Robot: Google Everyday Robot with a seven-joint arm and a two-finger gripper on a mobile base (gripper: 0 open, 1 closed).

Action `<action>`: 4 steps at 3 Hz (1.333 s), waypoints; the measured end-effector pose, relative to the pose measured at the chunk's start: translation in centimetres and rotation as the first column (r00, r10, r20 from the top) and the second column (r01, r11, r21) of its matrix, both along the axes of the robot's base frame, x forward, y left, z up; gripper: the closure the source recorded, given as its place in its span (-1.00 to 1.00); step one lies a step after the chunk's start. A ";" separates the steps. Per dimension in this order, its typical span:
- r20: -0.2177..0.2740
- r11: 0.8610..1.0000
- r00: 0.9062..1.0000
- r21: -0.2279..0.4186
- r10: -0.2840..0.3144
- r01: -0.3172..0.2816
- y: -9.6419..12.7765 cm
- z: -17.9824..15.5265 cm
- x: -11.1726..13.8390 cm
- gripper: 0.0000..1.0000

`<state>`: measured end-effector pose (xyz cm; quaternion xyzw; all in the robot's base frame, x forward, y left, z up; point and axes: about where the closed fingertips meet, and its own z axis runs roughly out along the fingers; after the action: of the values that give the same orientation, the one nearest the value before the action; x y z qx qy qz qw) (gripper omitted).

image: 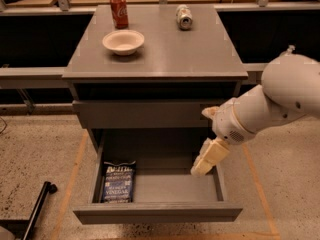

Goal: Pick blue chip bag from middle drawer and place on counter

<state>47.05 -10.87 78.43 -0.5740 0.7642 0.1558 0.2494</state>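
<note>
The blue chip bag (pixel 119 182) lies flat at the left end of the open middle drawer (pixel 157 213), label up, against the left wall. My gripper (pixel 209 157) hangs from the white arm (pixel 270 104) over the drawer's right end, high above its floor and well to the right of the bag. It holds nothing that I can see. The counter (pixel 170 49) is the grey cabinet top above the drawer.
On the counter stand a red soda can (pixel 119 11), a white bowl (pixel 123 41) and a silver can (pixel 184 17) lying on its side. A closed drawer front (pixel 140 115) sits above the open one. A black bar (pixel 36 209) lies on the floor at left.
</note>
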 end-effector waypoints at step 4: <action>-0.298 0.978 0.954 0.188 -0.027 0.087 7.2 -17.1 -2.3 -1.00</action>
<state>44.70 -3.65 61.31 -0.4943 0.7897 0.3075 0.1937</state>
